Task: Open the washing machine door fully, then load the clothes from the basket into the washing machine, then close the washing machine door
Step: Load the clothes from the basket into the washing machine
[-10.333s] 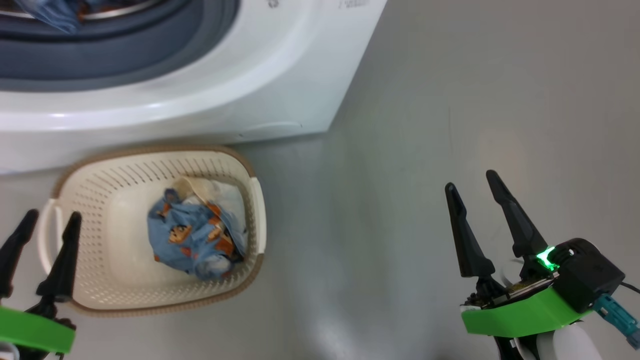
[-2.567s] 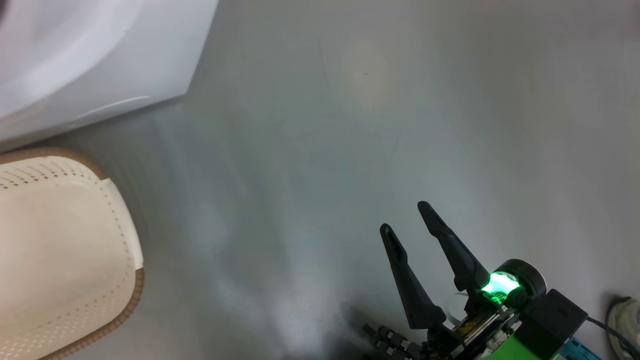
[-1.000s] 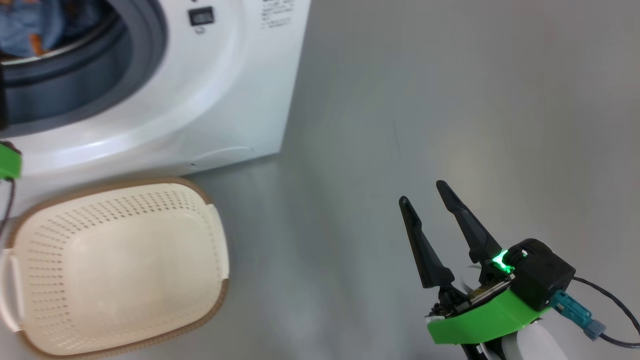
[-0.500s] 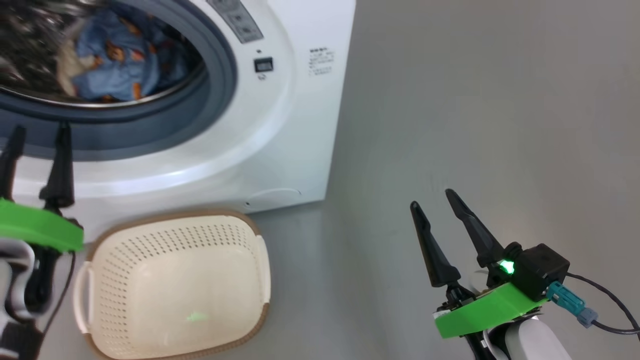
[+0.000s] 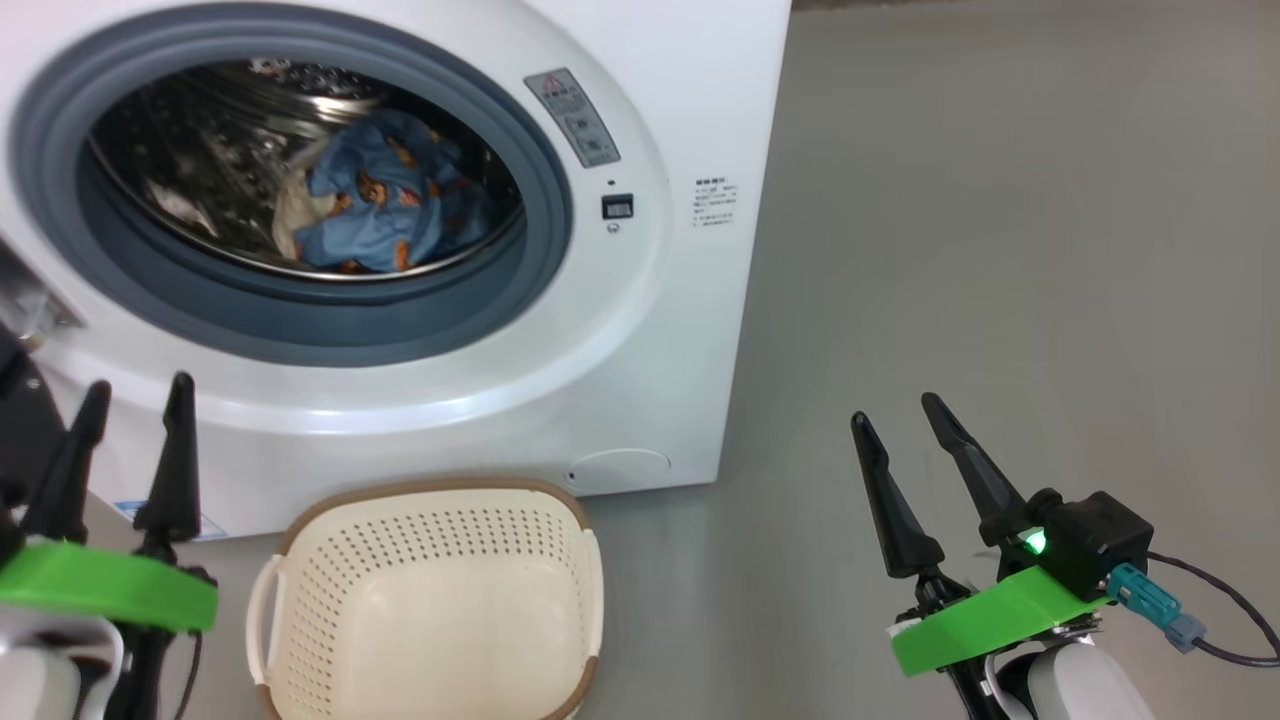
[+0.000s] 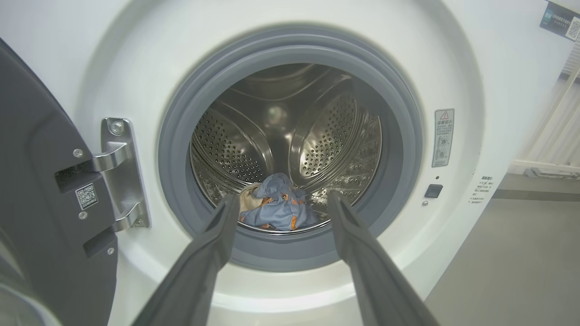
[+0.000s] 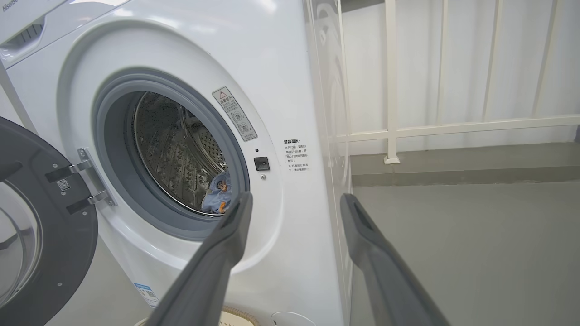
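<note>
Head view: end effectors (image 5: pixel 138 385) (image 5: pixel 895 408) spread, empty

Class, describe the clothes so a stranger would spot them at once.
Start at the white washing machine and its round grey gasket. Low in the steel drum behind it lie the clothes: crumpled light blue fabric with orange-brown bears, unlike the bare shiny metal around them.

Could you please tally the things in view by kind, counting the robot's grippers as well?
washing machine: 1
washing machine door: 1
basket: 1
clothes bundle, in the drum: 1
grippers: 2, the left gripper and the right gripper
Total: 6
</note>
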You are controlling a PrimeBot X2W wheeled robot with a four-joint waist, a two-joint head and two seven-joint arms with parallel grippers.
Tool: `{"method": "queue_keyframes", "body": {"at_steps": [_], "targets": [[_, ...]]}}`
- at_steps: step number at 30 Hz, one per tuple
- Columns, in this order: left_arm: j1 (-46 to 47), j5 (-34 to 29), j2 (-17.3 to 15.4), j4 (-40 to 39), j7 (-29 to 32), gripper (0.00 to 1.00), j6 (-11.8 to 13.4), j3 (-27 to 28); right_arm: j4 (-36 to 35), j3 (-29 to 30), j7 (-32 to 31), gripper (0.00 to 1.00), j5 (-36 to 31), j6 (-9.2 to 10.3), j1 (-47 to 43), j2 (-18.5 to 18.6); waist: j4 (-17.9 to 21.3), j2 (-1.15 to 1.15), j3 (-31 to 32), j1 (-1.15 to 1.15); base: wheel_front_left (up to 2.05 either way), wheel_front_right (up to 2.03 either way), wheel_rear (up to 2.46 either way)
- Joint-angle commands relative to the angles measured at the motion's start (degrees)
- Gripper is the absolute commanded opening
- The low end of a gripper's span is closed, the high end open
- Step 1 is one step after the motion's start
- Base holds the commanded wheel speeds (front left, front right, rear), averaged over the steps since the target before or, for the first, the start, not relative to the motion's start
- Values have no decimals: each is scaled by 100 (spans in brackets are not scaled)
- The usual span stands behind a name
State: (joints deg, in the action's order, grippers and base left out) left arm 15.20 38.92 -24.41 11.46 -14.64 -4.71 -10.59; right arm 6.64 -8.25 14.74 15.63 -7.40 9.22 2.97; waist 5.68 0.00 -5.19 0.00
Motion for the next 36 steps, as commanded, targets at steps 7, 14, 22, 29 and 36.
{"method": "queue_keyframes", "body": {"at_steps": [7, 14, 22, 29, 36], "targets": [[-697, -300, 0, -714, -35, 100, 62, 704, -157, -58, 26, 100, -142, -9, -80, -10, -168, 0, 309, 0, 0, 0, 0], [-1186, -465, 197, -971, -36, 100, 66, 967, -195, -20, 26, 100, -216, -9, -181, -10, -235, 0, 425, 0, 0, 0, 0], [-1696, -638, 438, -1108, -36, 100, 26, 1315, -261, 5, 26, 100, -347, -9, -330, -10, -221, 0, 485, 0, 0, 0, 0], [-1847, -728, 559, -1121, -36, 100, -65, 1403, -309, 54, 26, 100, -399, -9, -366, -10, -217, 0, 473, 0, 0, 0, 0], [-1896, -899, 564, -1050, -36, 100, -109, 1420, -294, 66, 26, 100, -427, -9, -341, -10, -244, 0, 482, 0, 0, 0, 0]]}}
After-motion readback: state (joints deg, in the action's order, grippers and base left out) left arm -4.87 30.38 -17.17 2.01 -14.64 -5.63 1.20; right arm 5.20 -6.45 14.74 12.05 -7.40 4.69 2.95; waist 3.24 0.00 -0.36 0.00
